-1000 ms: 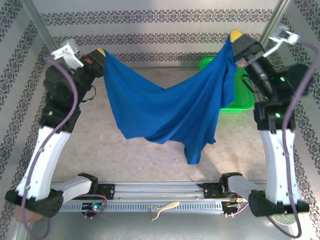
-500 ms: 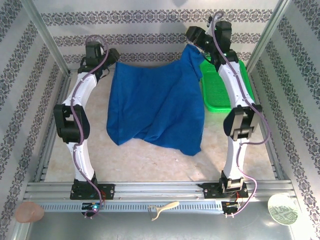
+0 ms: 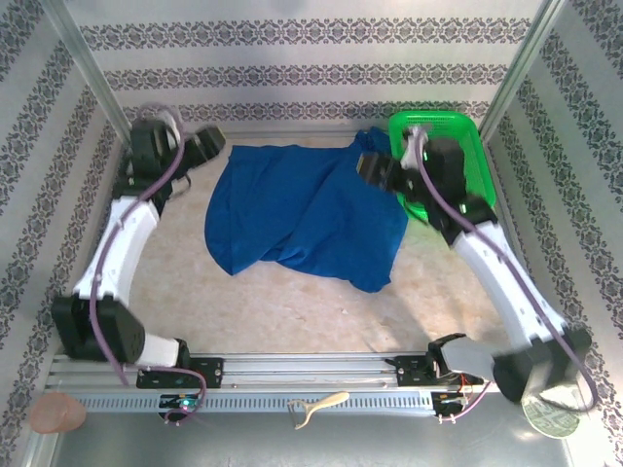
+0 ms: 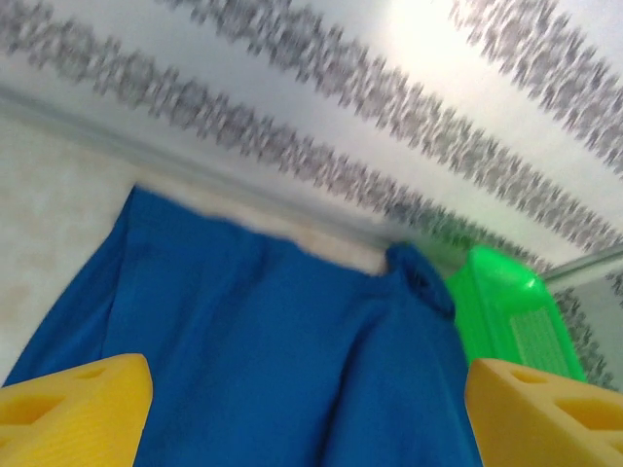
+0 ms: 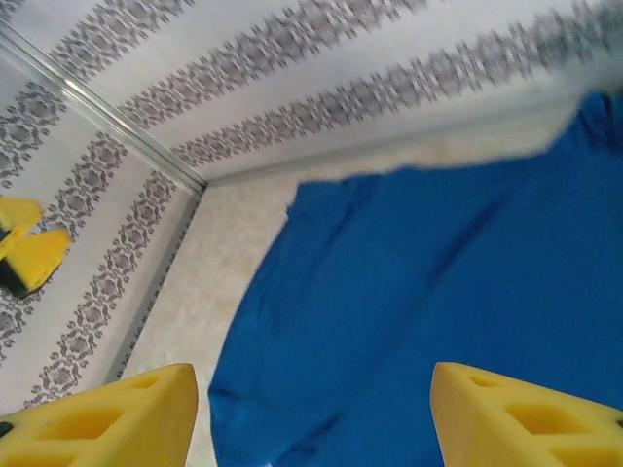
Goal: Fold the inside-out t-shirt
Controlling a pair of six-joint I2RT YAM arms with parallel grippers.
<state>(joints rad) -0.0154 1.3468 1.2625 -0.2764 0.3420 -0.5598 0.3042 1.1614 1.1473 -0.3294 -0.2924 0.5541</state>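
Across the middle of the top view, the t-shirt (image 3: 302, 219) lay rumpled on the table (image 3: 292, 311), showing plain blue. Its upper edge ran near the far wall, and its bunched upper right corner sat just beside the green basket (image 3: 477, 165). At the shirt's upper left corner the left gripper (image 3: 206, 144) stood open and held nothing. In its wrist view the yellow fingers (image 4: 78, 404) sat far apart at the bottom corners, with blue cloth beyond them. At the upper right corner, beside the basket, the right gripper (image 3: 375, 167) was likewise open and empty, its fingers (image 5: 107, 413) wide apart above the cloth.
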